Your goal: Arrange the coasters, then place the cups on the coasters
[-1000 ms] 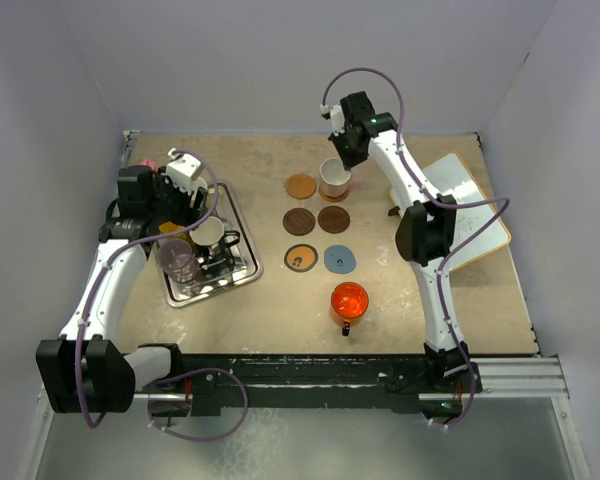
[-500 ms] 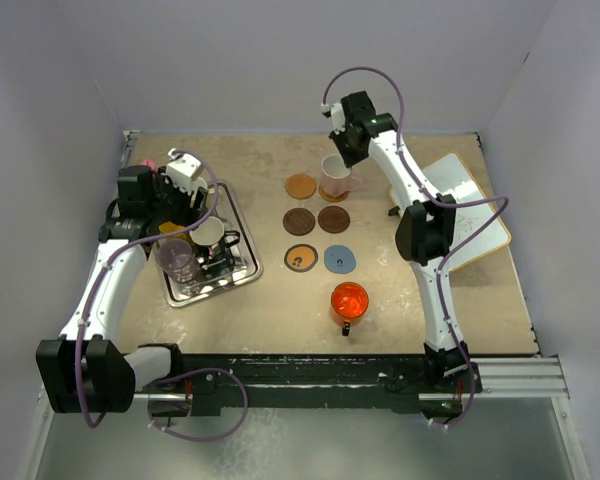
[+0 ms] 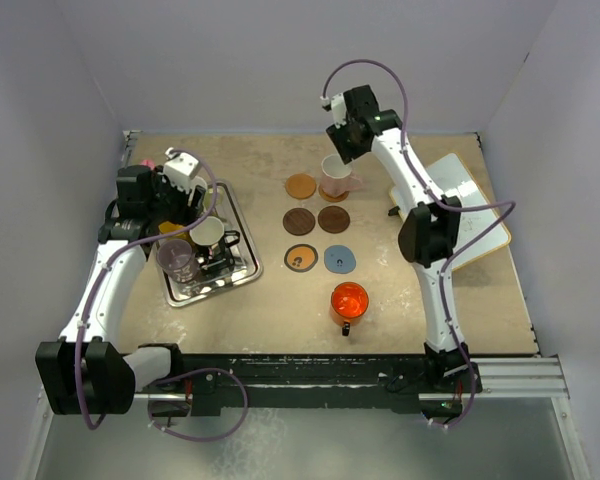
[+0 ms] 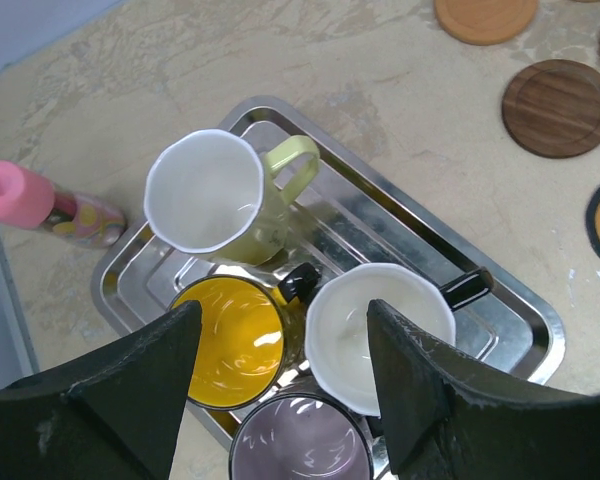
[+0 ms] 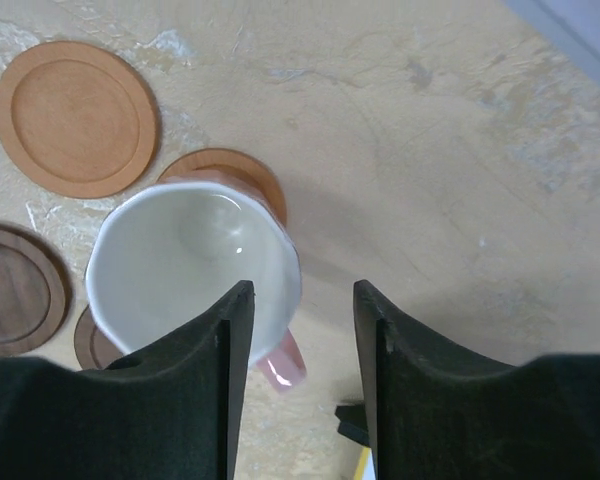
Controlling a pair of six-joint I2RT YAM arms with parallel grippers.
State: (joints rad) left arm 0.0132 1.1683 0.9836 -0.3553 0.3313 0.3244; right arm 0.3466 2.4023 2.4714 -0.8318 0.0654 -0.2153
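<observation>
your right gripper (image 5: 302,300) stands parted above the pink cup (image 5: 190,262), set on a brown coaster (image 5: 235,168); one finger is close by the rim, so a skewed lift could drag it off. your left gripper (image 4: 282,315) hangs wide, empty

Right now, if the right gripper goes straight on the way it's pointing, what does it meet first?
Probably the pink mug, standing on a coaster: its rim lies right under the open right gripper. How far below is unclear.
</observation>
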